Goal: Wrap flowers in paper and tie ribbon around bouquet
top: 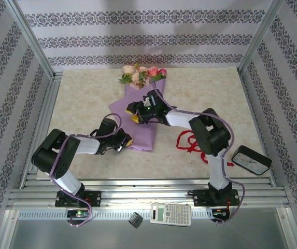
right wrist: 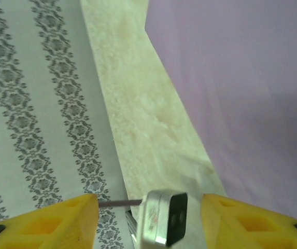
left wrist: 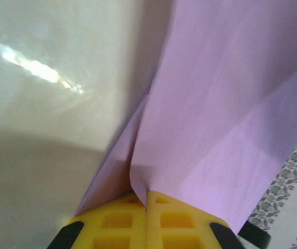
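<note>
The left gripper [left wrist: 146, 201], with yellow ribbed fingers, is pressed together on the near corner of the paper [left wrist: 226, 104]. The paper is thin, lilac, matte and softly creased. The right gripper [right wrist: 147, 207] hovers by the left edge of the wrap, its fingers apart and holding nothing. The paper lies as a long cone in the centre of the marbled beige tabletop [top: 81, 104]. The flowers [top: 142, 75] stick out at its far end. The curly red ribbon [top: 187, 141] lies loose to the right, partly hidden by the right arm. A black-edged flat case lies near it.
</note>
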